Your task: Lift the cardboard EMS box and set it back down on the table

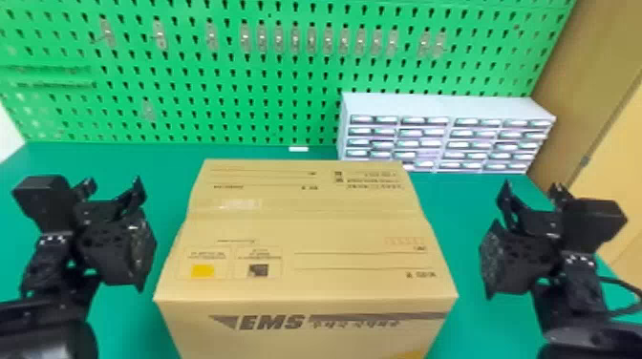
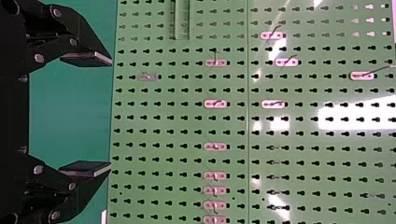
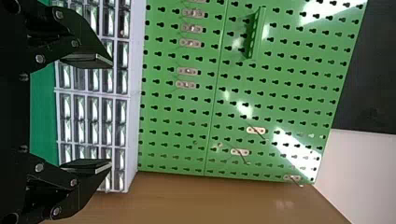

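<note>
Green pegboard (image 1: 305, 102) rises along your far side and meets the tabletop (image 1: 138, 160) at its back edge; a drawer cabinet (image 1: 442, 107) sits there at 1 o'clock from the cardboard box (image 1: 310, 229), with a small white piece (image 1: 298, 149) at 12 o'clock and a brown panel (image 1: 594, 71) beyond the cabinet at about 2 o'clock.

You have the box in the middle, over the table, top face up and printed front towards you; its far edge is narrower in view than its near edge, and its underside is hidden, so you cannot tell what it touches below.

Your left gripper (image 1: 112, 193) hangs at 9 o'clock, apart from the box, with a strip of green tabletop showing between; its fingers (image 2: 91, 57) are spread wide, holding nothing; your right gripper (image 1: 532, 198) hangs at 3 o'clock, its own fingers (image 3: 88, 60) just as widely parted and holding nothing; green tabletop shows between it and the box's side edge too, so both sides have a visible gap.
</note>
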Available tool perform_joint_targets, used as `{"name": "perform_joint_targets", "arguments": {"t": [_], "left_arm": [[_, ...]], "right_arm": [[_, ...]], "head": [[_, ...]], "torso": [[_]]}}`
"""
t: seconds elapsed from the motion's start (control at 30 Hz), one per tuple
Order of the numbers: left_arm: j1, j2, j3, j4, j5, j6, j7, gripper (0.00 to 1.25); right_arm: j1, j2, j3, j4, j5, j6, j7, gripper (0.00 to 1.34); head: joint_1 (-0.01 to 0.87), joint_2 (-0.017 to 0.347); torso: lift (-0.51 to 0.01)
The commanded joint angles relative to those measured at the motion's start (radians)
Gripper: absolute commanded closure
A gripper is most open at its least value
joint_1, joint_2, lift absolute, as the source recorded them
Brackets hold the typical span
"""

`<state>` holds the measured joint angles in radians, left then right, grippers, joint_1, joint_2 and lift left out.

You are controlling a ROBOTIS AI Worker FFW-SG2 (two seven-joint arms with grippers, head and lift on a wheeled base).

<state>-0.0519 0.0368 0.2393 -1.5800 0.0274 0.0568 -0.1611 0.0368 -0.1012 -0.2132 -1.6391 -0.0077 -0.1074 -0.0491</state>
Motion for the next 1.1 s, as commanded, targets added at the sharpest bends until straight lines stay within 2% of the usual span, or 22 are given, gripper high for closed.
{"name": "perform_joint_targets", "arguments": {"t": [0.0,1.07], "left_arm": [[0.001,0.000,0.000,0.000,0.002,0.000,0.000,0.46],[0.001,0.000,-0.003,0.003,0.005,0.002,0.000,0.46]], "right_arm": [[0.002,0.000,0.000,-0.001,0.000,0.000,0.000,0.50],[0.000,0.008,0.000,-0.001,0.032,-0.014,0.000,0.50]], "head": [[0.678,-0.014],[0.678,-0.014]], "torso": [[0.010],[0.010]]}}
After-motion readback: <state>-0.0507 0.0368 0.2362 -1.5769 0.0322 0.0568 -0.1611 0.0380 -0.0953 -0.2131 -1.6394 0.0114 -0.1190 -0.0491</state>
